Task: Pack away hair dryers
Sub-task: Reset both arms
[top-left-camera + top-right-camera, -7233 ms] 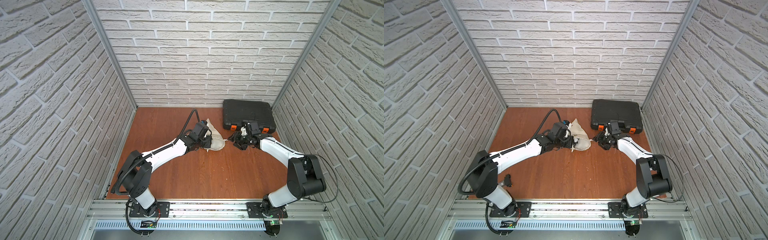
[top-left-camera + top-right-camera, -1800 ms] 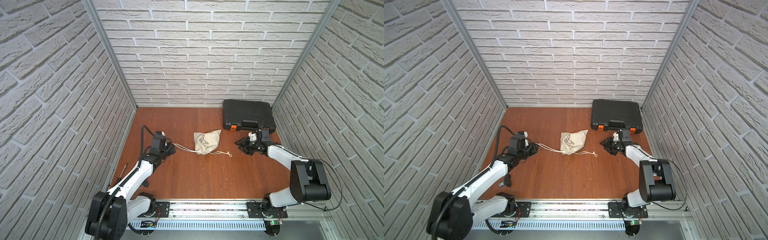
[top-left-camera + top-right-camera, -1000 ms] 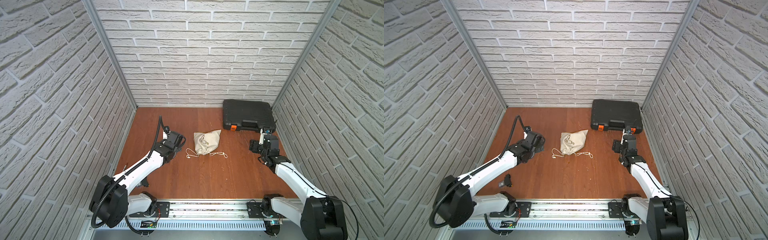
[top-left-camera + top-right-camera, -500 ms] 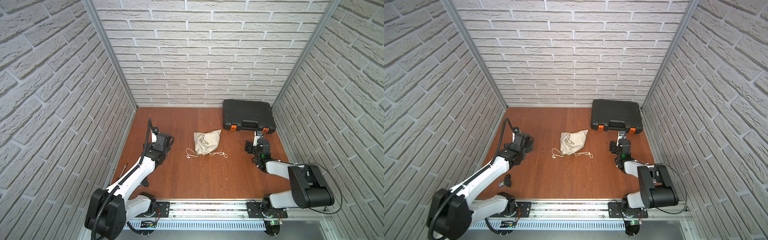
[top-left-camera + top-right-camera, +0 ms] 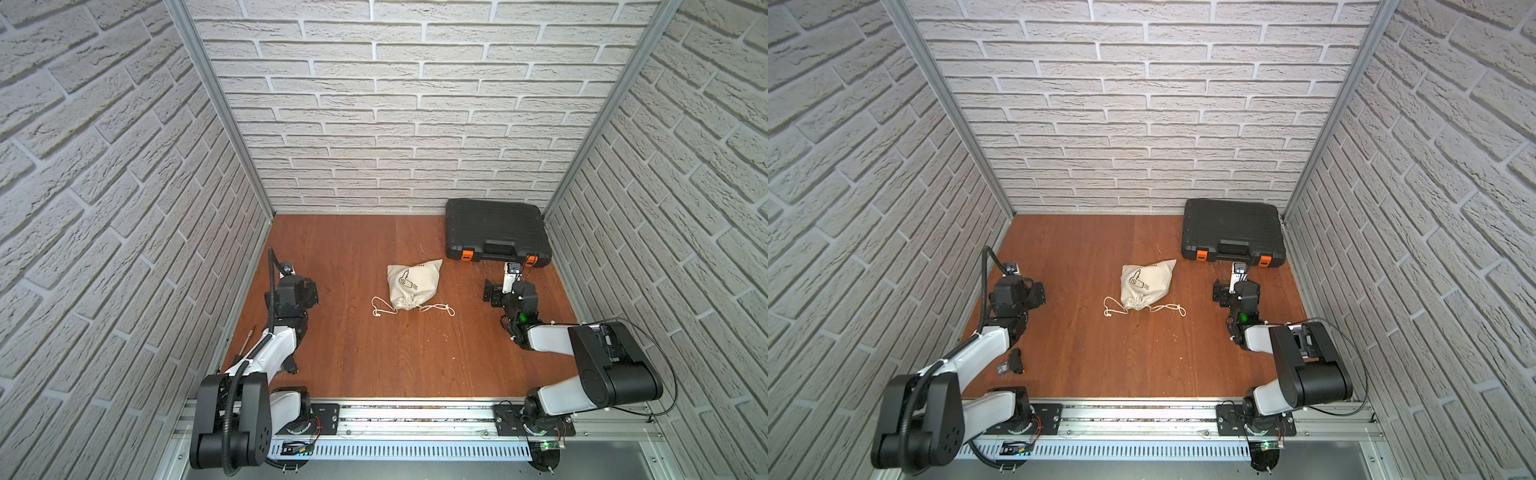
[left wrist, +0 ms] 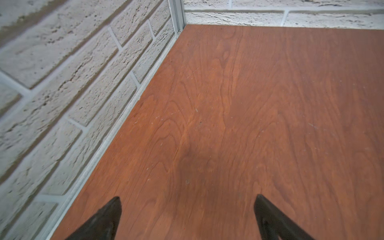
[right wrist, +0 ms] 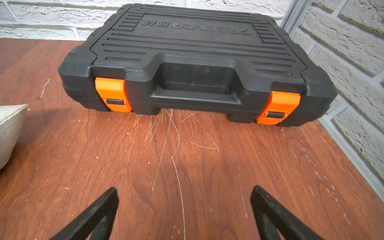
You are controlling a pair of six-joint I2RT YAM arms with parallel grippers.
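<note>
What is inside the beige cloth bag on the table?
Nothing inside can be seen. The cloth bag looks full, but its neck is pulled shut and the fabric covers the contents. Only a hair dryer drawing shows outside.

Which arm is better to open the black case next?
Probably the right. The right gripper, open, points straight at the case and its orange latches. The left gripper sits across the table, facing bare wood by the wall.

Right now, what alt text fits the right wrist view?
A closed black case with two orange latches lies on the scratched wooden table by a brick wall. The open, empty right tool faces it; a corner of a beige bag also shows.
</note>
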